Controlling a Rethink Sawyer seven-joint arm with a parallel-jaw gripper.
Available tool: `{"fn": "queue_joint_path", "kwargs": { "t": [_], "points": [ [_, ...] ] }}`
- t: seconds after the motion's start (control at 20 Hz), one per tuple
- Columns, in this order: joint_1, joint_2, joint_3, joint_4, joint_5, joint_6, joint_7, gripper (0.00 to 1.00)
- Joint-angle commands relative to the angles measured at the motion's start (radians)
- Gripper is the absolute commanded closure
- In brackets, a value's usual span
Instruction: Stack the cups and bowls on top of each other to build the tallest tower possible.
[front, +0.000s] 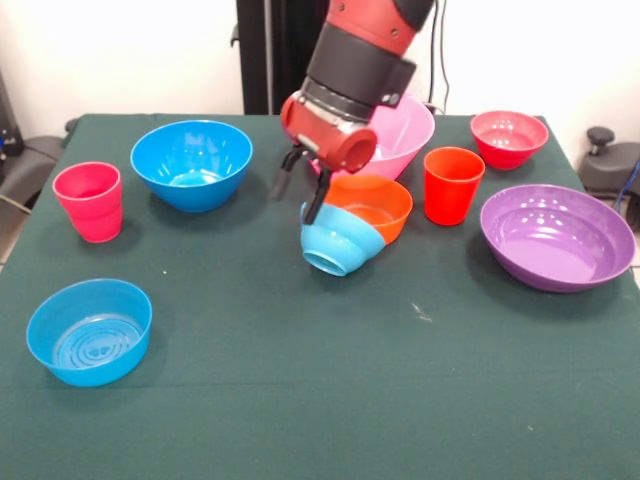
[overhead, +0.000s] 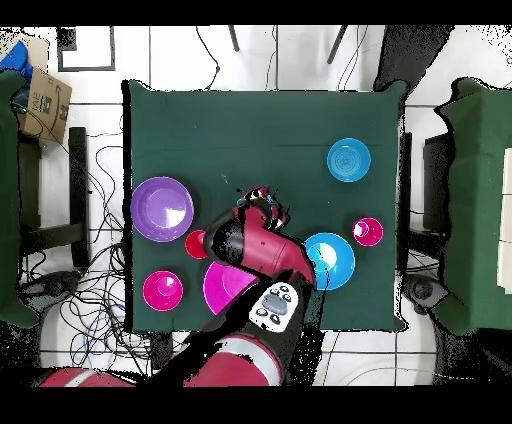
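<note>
Tower (front: 352, 226): tilted light-blue bowl (front: 338, 246) leaning on orange bowl; jaws (front: 303, 190) open at light-blue bowl's rim.

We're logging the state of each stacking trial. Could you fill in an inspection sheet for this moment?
Surface: green cloth table, a few pale specks.
Job's things: light-blue bowl tilted, leaning on upright orange bowl; deep blue bowl, small blue bowl, pink bowl, purple bowl, small red bowl, pinkish-red cup and orange-red cup stand apart.
Clutter: nothing seen.
Grippers: gripper at the light-blue bowl's rim; jaws open.
Cables: loose wires on the floor.
Surroundings: cardboard box, tiled floor.
</note>
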Motion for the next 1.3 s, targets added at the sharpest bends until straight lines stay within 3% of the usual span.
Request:
{"fn": "queue_joint_path", "kwargs": {
  "t": [0.05, 0.25, 0.35, 0.45, 0.55, 0.65, 0.95, 1.3],
  "points": [
    [0.031, 0.077, 0.017, 0.016, 0.110, -0.059, 0.223, 0.00],
    [0.040, 0.085, 0.012, 0.019, 0.135, -0.069, 0.202, 0.00],
    [-0.003, 0.063, 0.012, -0.030, -0.005, -0.003, 0.029, 0.00],
    [-0.095, -0.016, 0.080, -0.086, -0.201, 0.198, -0.231, 0.00],
    [-0.207, -0.085, 0.236, -0.130, -0.376, 0.407, -0.484, 0.00],
    [-0.313, -0.119, 0.407, -0.140, -0.491, 0.534, -0.640, 0.00],
    [-0.497, -0.140, 0.682, -0.096, -0.616, 0.632, -0.771, 0.00],
    [-0.601, -0.164, 0.821, -0.005, -0.676, 0.634, -0.846, 0.00]
  ]
}}
